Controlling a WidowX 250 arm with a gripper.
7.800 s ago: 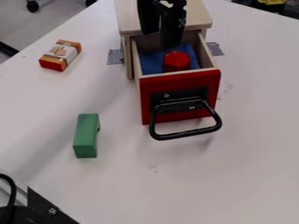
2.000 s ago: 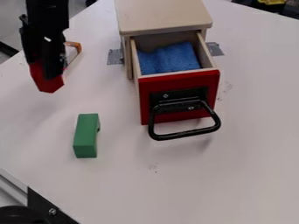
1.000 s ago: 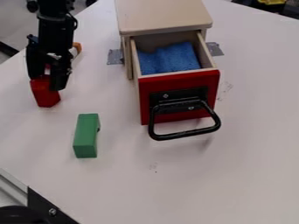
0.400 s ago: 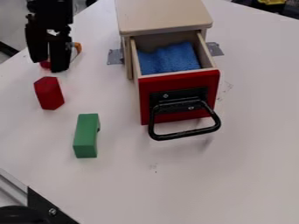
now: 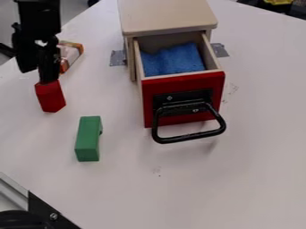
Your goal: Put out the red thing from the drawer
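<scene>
- Camera view: we find the gripper [image 5: 36, 76] at upper left, its fingers apart and clamped on nothing.
- Red block [image 5: 50, 97] appears upright on the table [image 5: 149, 188], outside the open drawer [image 5: 209, 85].
- Step in hand, we judge: release made, backing off remains.
- One fingertip overlaps the block's top in our line of sight; we cannot tell whether they touch.
- We favour a slow, straight lift with fingers apart, no sideways swing until both tips clear; a brush could topple the block.
- Edges: the table's rim runs near the gripper, and the small box [image 5: 70, 56] lies just beyond the block.
- Room: upward looks safest; low travel toward us risks the green block [image 5: 88, 138], rightward the drawer.
</scene>
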